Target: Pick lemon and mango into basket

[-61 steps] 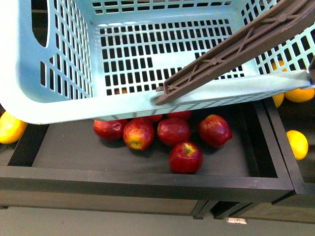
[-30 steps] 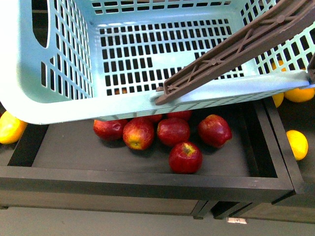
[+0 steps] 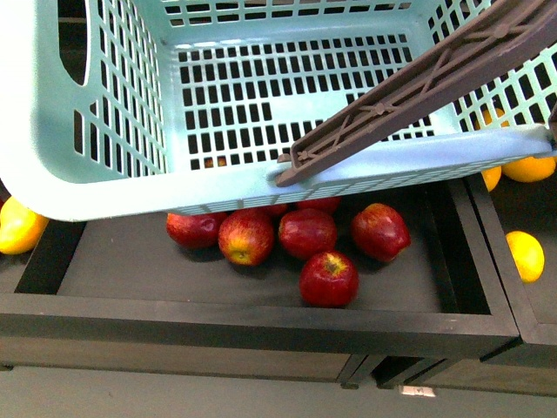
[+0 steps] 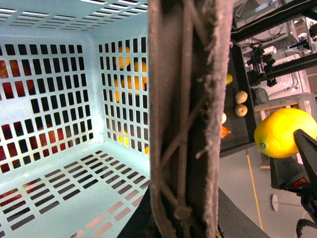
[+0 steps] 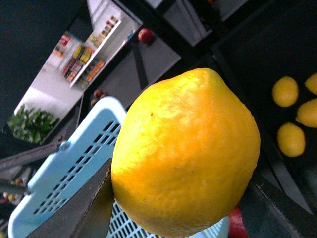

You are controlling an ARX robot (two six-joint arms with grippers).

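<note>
The pale turquoise basket (image 3: 87, 196) fills the upper part of the front view, tilted above a dark shelf, and nothing lies on its slotted floor (image 4: 59, 188). Its brown ribbed handle (image 3: 418, 87) runs up to the right. My left gripper (image 4: 183, 218) is shut on that handle (image 4: 185, 99). My right gripper (image 5: 185, 208) is shut on the lemon (image 5: 185, 153), a yellow oval that fills its view. From the left wrist, the lemon (image 4: 285, 133) hangs in the air past the handle, outside the basket. The basket's rim (image 5: 64, 183) shows behind the lemon. The mango is out of view.
Several red apples (image 3: 305, 233) lie in the black shelf tray (image 3: 261, 318) under the basket. Loose yellow fruits lie in the bin to the right (image 3: 526, 254) and at the left edge (image 3: 17, 228). More yellow fruits (image 5: 285, 91) rest on a dark shelf.
</note>
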